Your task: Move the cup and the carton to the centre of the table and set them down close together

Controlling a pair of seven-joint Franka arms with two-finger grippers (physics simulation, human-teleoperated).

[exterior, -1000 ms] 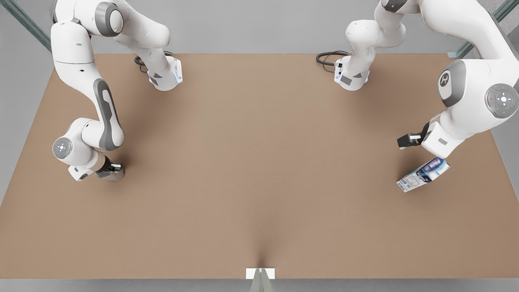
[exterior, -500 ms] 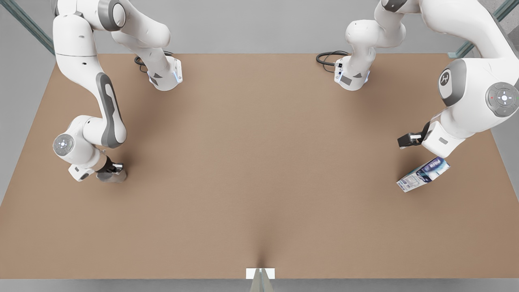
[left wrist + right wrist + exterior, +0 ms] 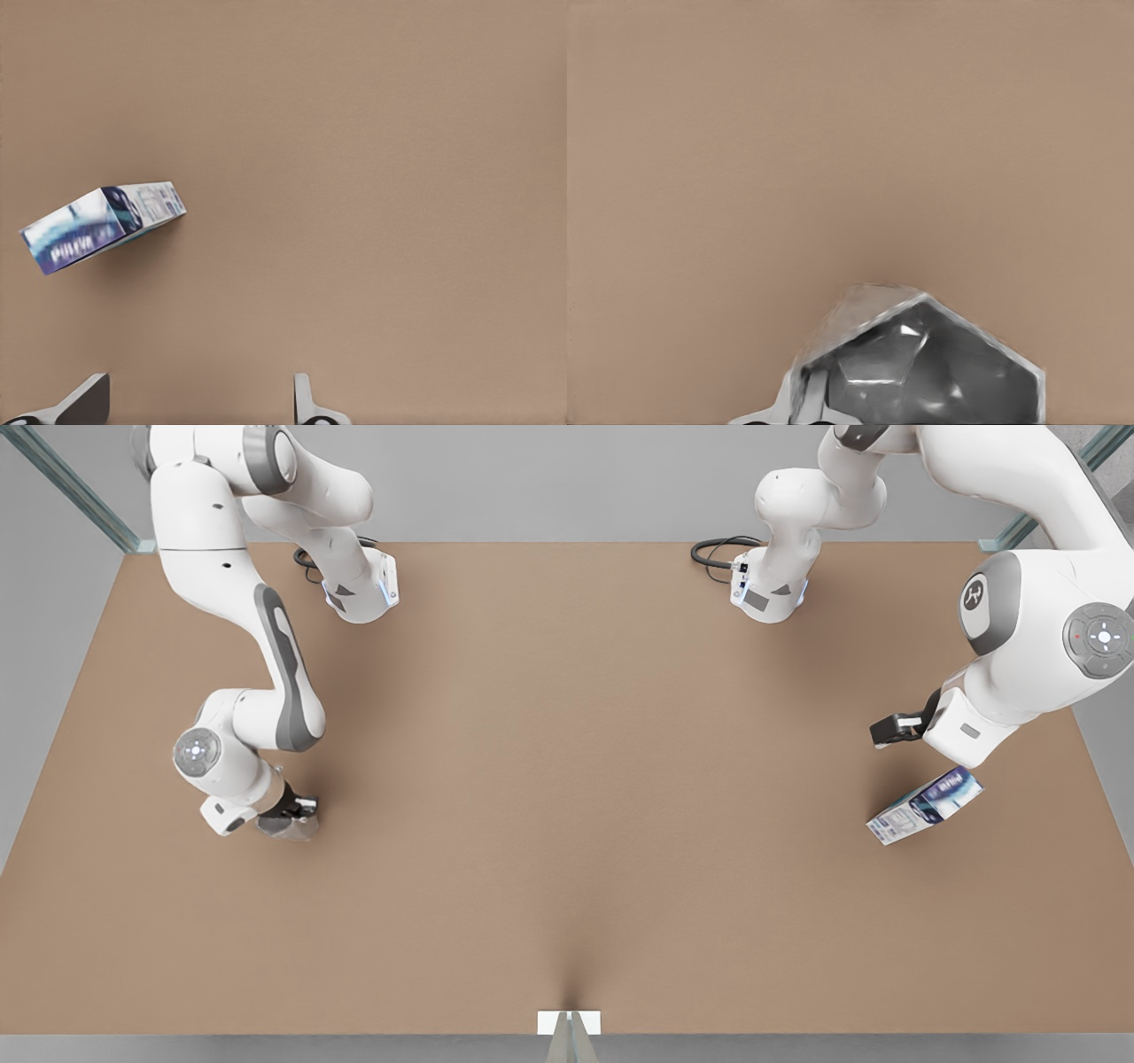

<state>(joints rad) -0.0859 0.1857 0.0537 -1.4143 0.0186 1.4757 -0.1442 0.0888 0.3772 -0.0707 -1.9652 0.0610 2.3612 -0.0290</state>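
Brown table (image 3: 567, 797); carton (image 3: 102, 226) beside spread left claw (image 3: 199, 403); cup (image 3: 921, 363) in right claw (image 3: 292, 815)

cup (image 3: 288, 828) at the front view's left, carton (image 3: 924, 806) far right.

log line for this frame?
right gripper: shut on cup | left gripper: open, near carton | carton: on table

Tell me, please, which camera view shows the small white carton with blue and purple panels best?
The left wrist view: the white carton with blue and purple panels lies unobstructed there. The front view shows it smaller, beside the left gripper.
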